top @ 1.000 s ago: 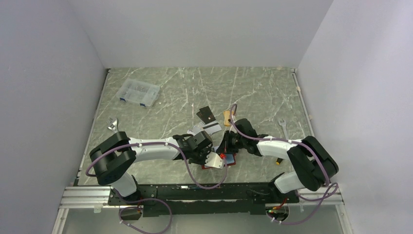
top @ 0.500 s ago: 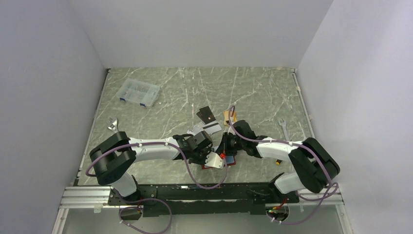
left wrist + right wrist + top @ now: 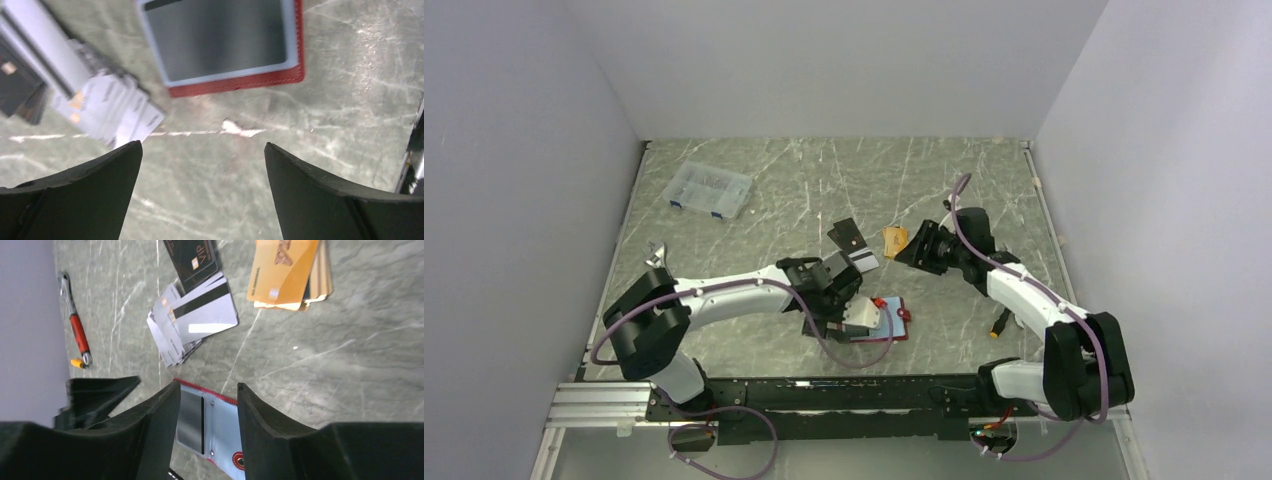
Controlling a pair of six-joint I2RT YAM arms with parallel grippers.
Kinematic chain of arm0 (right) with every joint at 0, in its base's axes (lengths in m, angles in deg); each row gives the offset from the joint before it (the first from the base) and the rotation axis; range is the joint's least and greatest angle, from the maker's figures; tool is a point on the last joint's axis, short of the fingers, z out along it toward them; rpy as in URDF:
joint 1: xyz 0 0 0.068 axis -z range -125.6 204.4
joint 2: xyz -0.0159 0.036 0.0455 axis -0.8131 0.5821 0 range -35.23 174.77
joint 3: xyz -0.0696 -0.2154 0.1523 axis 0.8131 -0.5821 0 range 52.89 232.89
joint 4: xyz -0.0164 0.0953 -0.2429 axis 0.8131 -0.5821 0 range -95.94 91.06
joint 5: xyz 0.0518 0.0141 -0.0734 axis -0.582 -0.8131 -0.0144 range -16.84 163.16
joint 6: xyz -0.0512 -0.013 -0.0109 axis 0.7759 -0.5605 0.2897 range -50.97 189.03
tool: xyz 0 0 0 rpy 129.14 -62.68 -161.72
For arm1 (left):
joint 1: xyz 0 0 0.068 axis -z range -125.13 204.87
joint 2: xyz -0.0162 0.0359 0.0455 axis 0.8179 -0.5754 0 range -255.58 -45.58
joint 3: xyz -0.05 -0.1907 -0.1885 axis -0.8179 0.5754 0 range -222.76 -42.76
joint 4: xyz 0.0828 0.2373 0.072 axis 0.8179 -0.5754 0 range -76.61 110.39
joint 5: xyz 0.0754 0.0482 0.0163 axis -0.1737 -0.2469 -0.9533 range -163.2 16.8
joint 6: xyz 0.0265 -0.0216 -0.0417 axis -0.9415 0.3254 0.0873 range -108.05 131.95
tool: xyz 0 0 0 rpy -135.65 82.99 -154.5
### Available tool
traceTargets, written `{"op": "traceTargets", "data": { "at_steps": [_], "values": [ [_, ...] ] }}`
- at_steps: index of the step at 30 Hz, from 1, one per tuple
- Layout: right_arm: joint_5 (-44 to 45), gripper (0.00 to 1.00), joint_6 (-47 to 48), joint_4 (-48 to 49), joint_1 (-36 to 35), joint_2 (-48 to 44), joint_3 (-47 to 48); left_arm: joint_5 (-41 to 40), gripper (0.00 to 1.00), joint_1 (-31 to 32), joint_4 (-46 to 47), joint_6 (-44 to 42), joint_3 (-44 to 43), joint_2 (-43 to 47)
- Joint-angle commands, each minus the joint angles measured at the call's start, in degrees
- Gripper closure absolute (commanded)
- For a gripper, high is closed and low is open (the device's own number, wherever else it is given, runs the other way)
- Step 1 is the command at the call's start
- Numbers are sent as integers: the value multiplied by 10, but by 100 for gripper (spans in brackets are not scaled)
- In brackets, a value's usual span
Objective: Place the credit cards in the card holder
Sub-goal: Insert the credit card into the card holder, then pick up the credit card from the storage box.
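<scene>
Left gripper has been spread wide and is empty; card holder is left open just ahead of it, a grey card seen in its sleeve. Right gripper has been lifted, jaws part-spread on nothing. Remaining credit cards are fanned beyond it, so another pick is judged due.

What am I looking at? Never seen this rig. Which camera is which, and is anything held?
Two small robot arms, each ending in a two-finger gripper, are bolted at the near edge of a marble-patterned table. The wide picture comes from a fixed camera above and behind them. The other two come from a camera on each wrist, so the dark wedges at the bottom are that gripper's own fingers.

On the table lie an open dark-red card holder, a fan of grey cards, a black card, a gold stack, a clear compartment box and a wrench.

The left gripper is beside the holder and the right gripper is near the gold stack. Both are open and empty.
</scene>
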Motion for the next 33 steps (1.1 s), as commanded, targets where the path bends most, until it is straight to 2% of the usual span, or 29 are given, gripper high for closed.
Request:
{"op": "traceTargets", "data": {
  "at_steps": [1,3,5,8,11,13,19,22,27,31,32,33],
  "values": [
    [22,49,23,-20,35,1,29,-29,1,-17,-103,12,-121,40],
    [28,45,28,-18,55,7,34,2,1,-35,-167,21,-180,36],
    [29,43,33,-11,65,12,38,70,1,-65,-229,33,-238,23],
    [45,41,39,-15,74,22,52,113,1,-109,-253,74,-309,-7],
    [56,39,37,11,81,41,53,105,1,-129,-206,93,-341,-15],
    [63,39,37,24,81,65,61,130,1,-144,-164,120,-363,-27],
    [75,39,36,64,82,136,84,126,1,-168,-126,201,-501,-181],
    [81,39,36,77,81,168,99,101,1,-168,-100,215,-550,-242],
    [75,39,32,93,81,211,119,120,1,-163,-27,193,-527,-230],
    [69,39,30,106,82,244,134,142,1,-162,-41,191,-553,-258],
    [68,39,30,110,82,250,137,148,2,-163,-50,192,-563,-276],
    [69,39,30,113,82,257,140,156,12,-163,-55,194,-569,-289]
  ]
}}
